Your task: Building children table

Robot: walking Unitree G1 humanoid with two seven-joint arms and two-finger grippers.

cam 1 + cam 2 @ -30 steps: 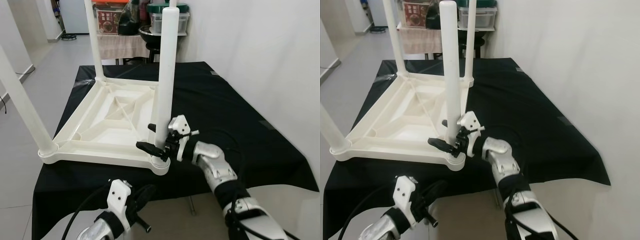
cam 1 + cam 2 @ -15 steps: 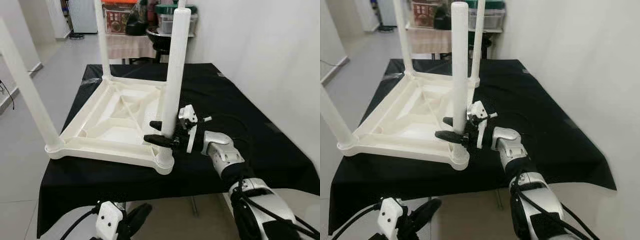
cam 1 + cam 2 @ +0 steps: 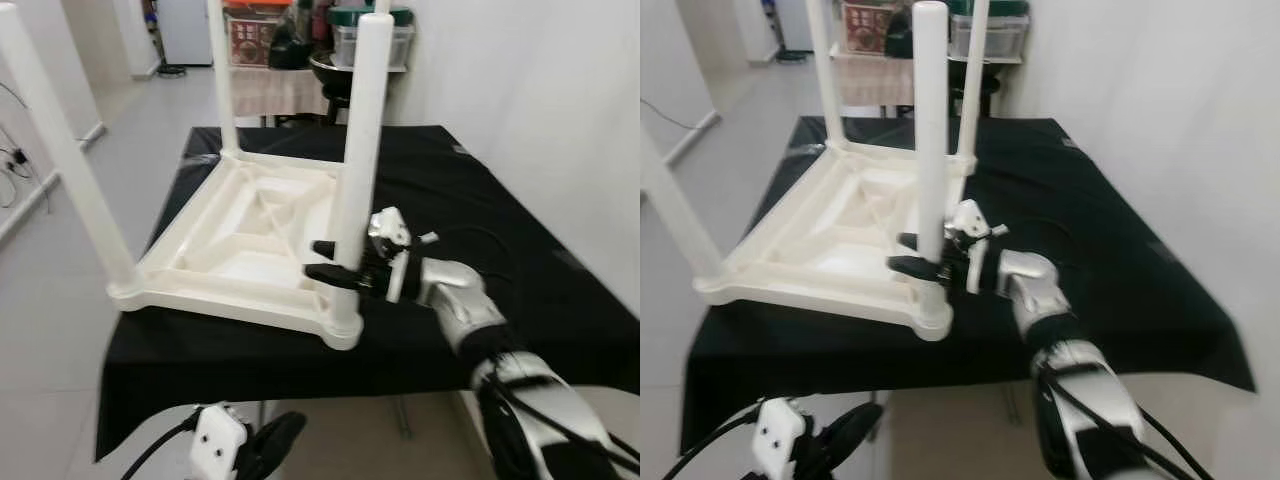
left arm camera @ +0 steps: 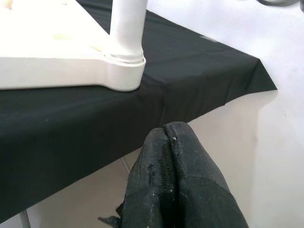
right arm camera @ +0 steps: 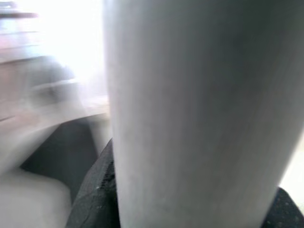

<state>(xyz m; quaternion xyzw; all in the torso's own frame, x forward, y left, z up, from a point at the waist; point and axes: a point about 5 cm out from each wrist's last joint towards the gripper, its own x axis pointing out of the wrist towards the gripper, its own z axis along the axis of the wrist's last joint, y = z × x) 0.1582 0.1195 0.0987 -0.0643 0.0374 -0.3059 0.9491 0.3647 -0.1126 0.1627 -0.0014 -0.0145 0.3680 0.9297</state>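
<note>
— Since 1 second ago, what is changing?
— Right gripper (image 3: 337, 262) is sliding higher, clamping the near leg (image 3: 358, 150) of the upturned table (image 3: 240, 225) on the black cloth (image 3: 480, 200).
— Advice?
— Keep it vertical, press down; left gripper (image 4: 168, 142) is hanging closed.

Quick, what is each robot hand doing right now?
Left hand: closed, holding nothing, low in front of the table edge.
Right hand: closed around the white table leg.

R gripper (image 3: 334, 262) fingers clamped, arm extended; L gripper (image 4: 167, 142) fingers together, low.
</note>
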